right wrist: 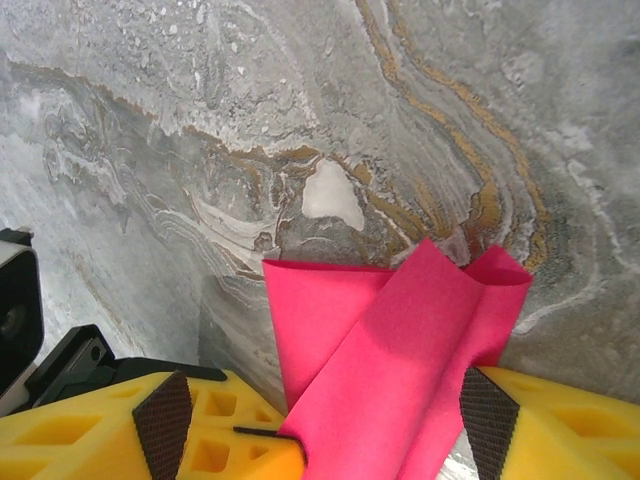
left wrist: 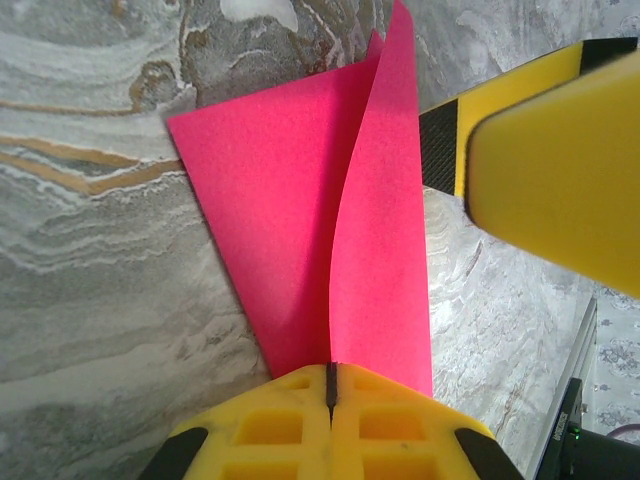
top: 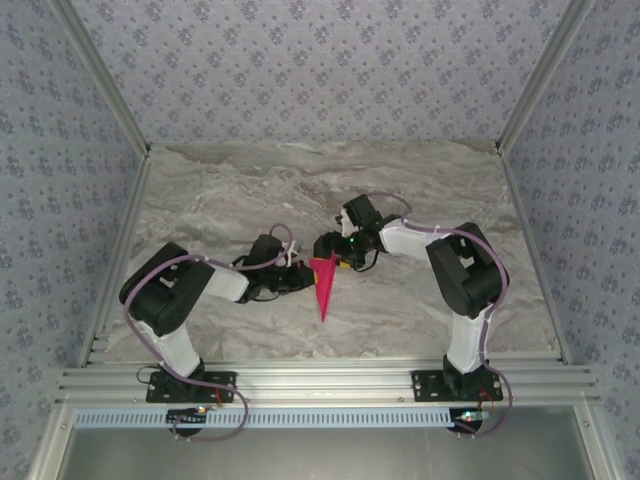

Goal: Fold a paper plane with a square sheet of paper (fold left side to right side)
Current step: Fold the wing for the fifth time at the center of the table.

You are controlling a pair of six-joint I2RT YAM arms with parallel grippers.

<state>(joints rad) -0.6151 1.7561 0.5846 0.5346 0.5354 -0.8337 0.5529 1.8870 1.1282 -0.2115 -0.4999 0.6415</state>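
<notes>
The magenta-pink sheet is folded into a narrow paper plane (top: 322, 285) at the table's middle, with its sharp nose toward the near edge. My left gripper (top: 303, 277) is shut on it. In the left wrist view the yellow fingertips (left wrist: 290, 420) pinch the plane (left wrist: 290, 220), and one flap stands up from the fold. My right gripper (top: 335, 258) is open around the wide tail. In the right wrist view the plane (right wrist: 340, 320) lies between its black pads (right wrist: 490, 415). No yellow reverse face shows.
The grey marble table (top: 250, 190) spreads behind and to both sides of the arms. An aluminium rail (top: 320, 380) runs along the near edge, and metal posts (top: 115, 260) line the sides. Patterned walls enclose the back.
</notes>
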